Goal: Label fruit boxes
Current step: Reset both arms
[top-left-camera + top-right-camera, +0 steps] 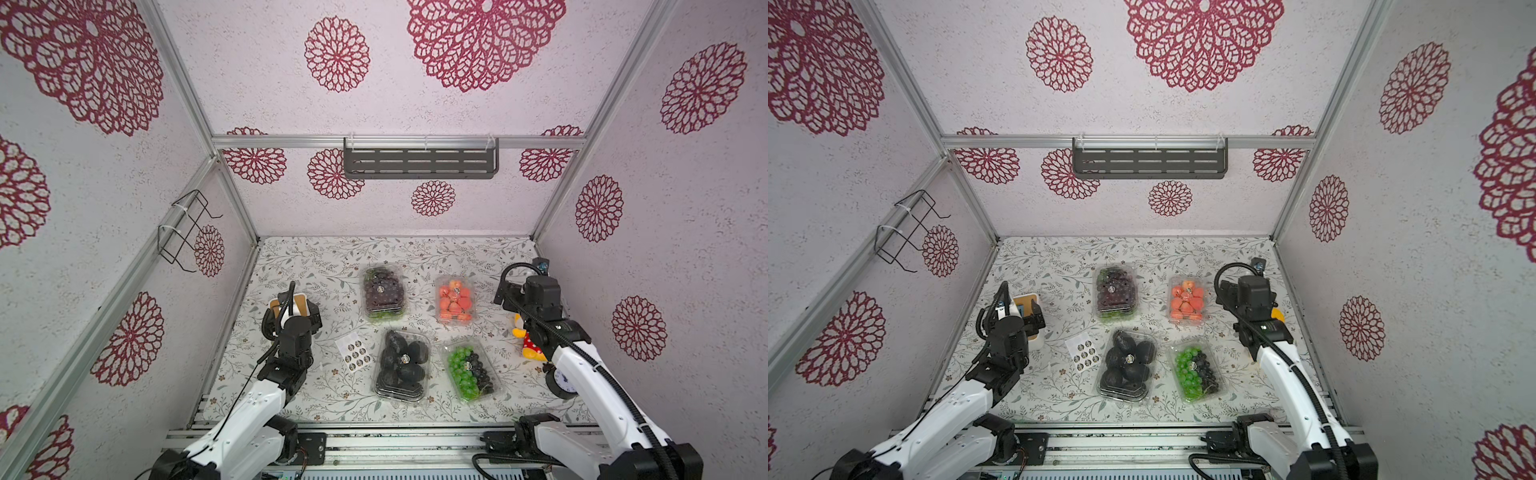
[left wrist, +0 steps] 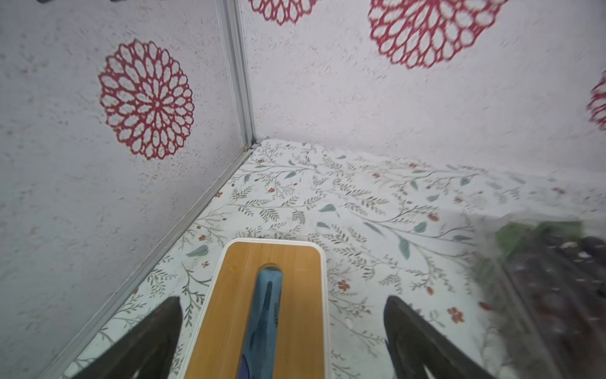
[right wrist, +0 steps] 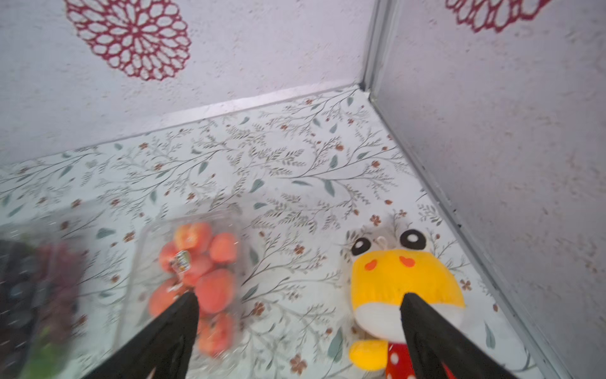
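If you lower the left gripper (image 2: 282, 298), its spread, empty jaws may clip the wooden-lidded box (image 2: 269, 305) left of the sticker sheet (image 1: 354, 352). If you swing the right gripper (image 3: 300, 294) inward, it is just as wide and empty and may shove the orange fruit box. All four fruit boxes (image 1: 402, 365) sit right of the sheet, each seemingly stickered. Both arms reach forward, wrists pitched down, clear of the sheet.
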{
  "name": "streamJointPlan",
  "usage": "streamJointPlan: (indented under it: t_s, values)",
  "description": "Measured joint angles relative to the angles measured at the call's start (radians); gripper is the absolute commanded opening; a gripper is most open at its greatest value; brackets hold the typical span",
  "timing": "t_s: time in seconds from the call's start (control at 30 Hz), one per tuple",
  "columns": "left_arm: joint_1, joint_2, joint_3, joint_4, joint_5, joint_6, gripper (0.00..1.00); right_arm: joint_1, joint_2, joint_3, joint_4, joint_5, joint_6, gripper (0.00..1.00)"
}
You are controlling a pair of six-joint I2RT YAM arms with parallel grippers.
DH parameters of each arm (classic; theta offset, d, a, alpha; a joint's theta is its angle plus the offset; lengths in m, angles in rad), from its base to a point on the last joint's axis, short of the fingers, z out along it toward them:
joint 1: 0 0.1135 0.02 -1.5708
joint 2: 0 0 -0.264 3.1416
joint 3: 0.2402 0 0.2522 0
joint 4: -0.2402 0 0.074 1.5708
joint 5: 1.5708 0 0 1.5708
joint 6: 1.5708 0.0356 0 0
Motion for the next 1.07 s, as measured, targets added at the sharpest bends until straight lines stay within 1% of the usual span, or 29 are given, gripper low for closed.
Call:
streamJointPlan:
  t_s: [0.07,0.13,0.17,0.23,0.3,0.37,0.43,0.5,0.57,0.67,0.87,1.07]
  values:
    - [0.036,0.084,-0.041,0.121,-0.002,0.071,0.98,-0.034,0.039,-0.151,0.168,0.013,-0.046,0.98]
    - [0.086,0.165,-0.069,0.222,0.016,0.11,0.98,-0.051,0.135,-0.258,0.304,0.016,-0.077,0.98]
    - [0.128,0.214,-0.074,0.273,0.047,0.114,0.98,-0.055,0.194,-0.307,0.392,0.008,-0.093,0.98]
    - [0.203,0.302,-0.074,0.385,0.109,0.114,0.98,-0.056,0.277,-0.352,0.537,-0.006,-0.122,0.98]
    - [0.267,0.388,-0.071,0.503,0.176,0.106,0.98,-0.053,0.338,-0.358,0.669,-0.022,-0.151,0.98]
    - [0.322,0.466,-0.061,0.58,0.259,0.092,0.98,-0.051,0.366,-0.365,0.788,-0.044,-0.176,0.98]
    - [0.356,0.554,-0.051,0.676,0.335,0.084,0.98,-0.051,0.396,-0.387,0.925,-0.052,-0.187,0.99]
    - [0.374,0.573,-0.043,0.66,0.385,0.075,0.98,-0.052,0.458,-0.404,1.044,-0.057,-0.195,0.99]
    - [0.378,0.567,0.0,0.612,0.419,0.069,0.98,-0.056,0.498,-0.412,1.086,-0.061,-0.199,0.99]
    - [0.394,0.563,0.087,0.563,0.466,0.051,0.98,-0.056,0.508,-0.423,1.129,-0.044,-0.198,0.99]
    - [0.412,0.561,0.106,0.535,0.491,0.034,0.98,-0.058,0.508,-0.423,1.183,-0.03,-0.198,0.99]
    - [0.412,0.561,0.106,0.521,0.5,0.03,0.98,-0.063,0.508,-0.421,1.188,-0.026,-0.195,0.99]
